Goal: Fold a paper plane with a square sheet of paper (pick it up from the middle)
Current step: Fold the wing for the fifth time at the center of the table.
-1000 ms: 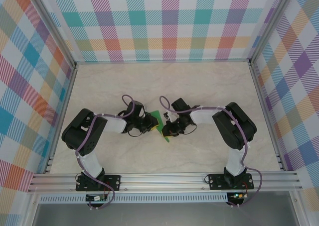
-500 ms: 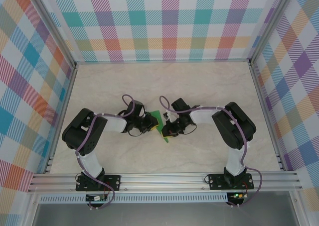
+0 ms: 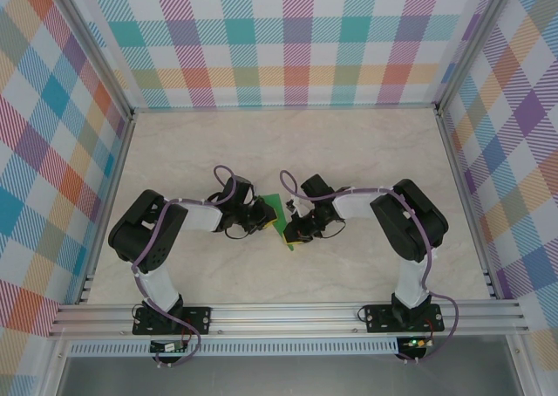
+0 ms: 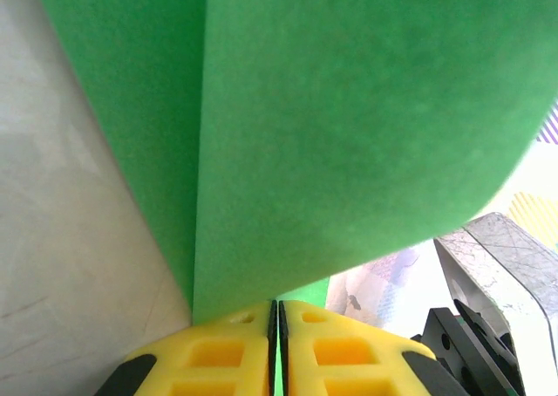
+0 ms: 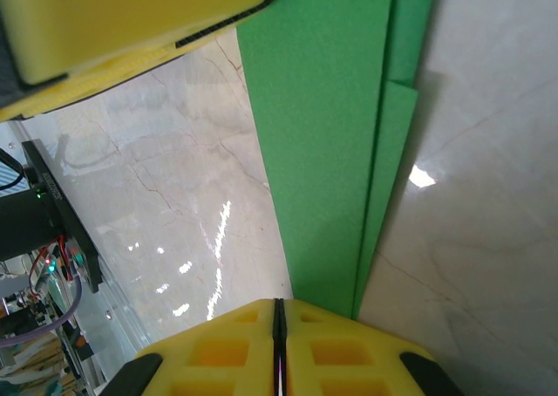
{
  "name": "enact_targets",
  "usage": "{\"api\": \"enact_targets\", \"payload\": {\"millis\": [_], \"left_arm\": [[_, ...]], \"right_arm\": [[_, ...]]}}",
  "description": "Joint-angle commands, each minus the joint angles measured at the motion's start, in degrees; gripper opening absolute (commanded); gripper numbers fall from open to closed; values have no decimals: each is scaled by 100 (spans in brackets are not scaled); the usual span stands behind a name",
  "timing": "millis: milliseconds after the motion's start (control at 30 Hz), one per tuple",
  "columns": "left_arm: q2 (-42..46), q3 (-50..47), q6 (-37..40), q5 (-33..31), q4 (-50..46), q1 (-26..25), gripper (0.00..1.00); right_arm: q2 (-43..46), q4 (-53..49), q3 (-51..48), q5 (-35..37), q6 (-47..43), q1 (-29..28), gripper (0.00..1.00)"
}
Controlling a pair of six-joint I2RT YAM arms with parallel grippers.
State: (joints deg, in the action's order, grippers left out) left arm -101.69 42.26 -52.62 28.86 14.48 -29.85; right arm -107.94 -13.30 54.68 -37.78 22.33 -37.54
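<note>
Top external view: two arms bend inward, and the left gripper and the right gripper meet at the middle of the table, with one square sheet of paper between them. Left wrist view: the yellow fingers are pressed together on the green sheet, which rises toward 12 o'clock in two folded layers. Right wrist view: this gripper's pads are closed at the sheet's plain left edge.

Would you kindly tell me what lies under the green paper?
The marble table shows beside the green paper and runs beneath it; the patch directly underneath is hidden.
</note>
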Motion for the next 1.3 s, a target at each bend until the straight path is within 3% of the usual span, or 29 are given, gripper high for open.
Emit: {"api": "enact_targets", "payload": {"millis": [0,567,867,1267], "left_arm": [[-140,11,107,-364,-490,-74,12],[-176,29,61,-557,-658,-80,11],[-132,60,92,-391,-501,-78,11],[-88,105,191,-145,-336,-74,11]], "right_arm": [[71,-387,-160,-159,-232,-42,10],[506,-941,-727,348,-471,-184,10],[1672,138,-733,1062,44,-185,15],[594,931,-71,887,536,-290,13]]}}
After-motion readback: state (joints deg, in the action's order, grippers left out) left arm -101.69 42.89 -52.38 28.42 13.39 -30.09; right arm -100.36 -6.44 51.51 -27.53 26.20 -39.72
